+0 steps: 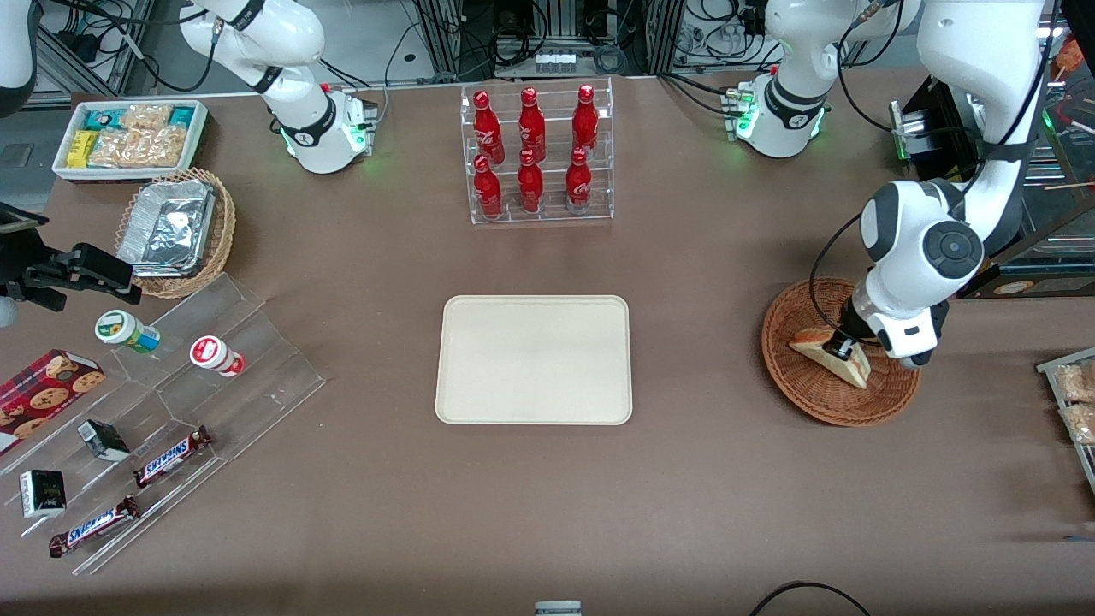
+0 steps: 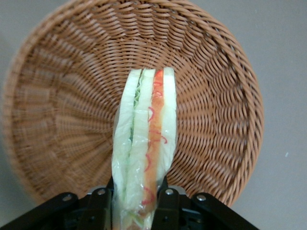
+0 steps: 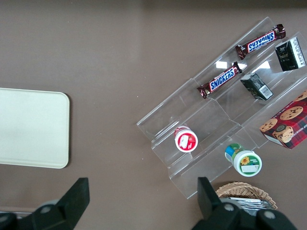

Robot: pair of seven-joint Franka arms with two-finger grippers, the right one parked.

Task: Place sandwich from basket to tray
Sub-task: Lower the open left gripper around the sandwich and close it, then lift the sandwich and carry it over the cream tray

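The tool (image 1: 843, 346) is down inside the basket (image 1: 791, 376), its two fingers (image 2: 169, 203) closed on either flat face of the sandwich (image 2: 144, 148). Gripping across the bread faces rather than the filling edge probably keeps the layers pressed together so nothing slips out. The sandwich stands on edge, its striped filling side turned up toward the wrist camera; whether it is resting on the wicker or just lifted off it, I cannot tell. The tray (image 1: 534, 359) lies bare at the middle of the table (image 1: 684, 513), well apart from the basket, toward the parked arm's end, so a lift and sideways carry seem next.
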